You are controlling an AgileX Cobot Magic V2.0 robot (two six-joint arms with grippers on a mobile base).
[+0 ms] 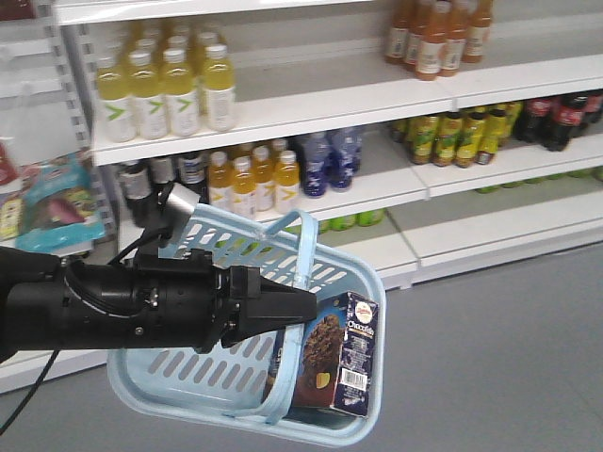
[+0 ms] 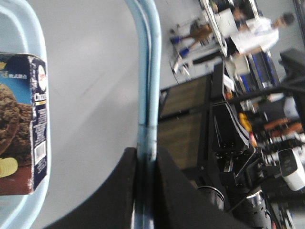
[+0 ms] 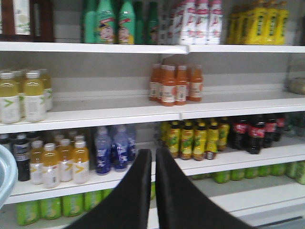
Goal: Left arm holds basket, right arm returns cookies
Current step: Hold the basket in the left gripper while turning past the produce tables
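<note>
The light blue basket hangs tilted in front of the shelves, carried by its hoop handle. My left gripper is shut on that handle; the left wrist view shows the handle pinched between the jaws of the left gripper. The cookies, a dark navy-and-brown box, stand inside the basket at its right end. The cookies also show beside the basket rim. My right gripper is shut with nothing in it, facing the drink shelves. The right arm is outside the front view.
White shelves hold yellow, orange, blue and dark bottles. Grey floor lies to the right below them. Snack bags hang at the left. A person and black equipment are behind me. The basket edge shows at the left.
</note>
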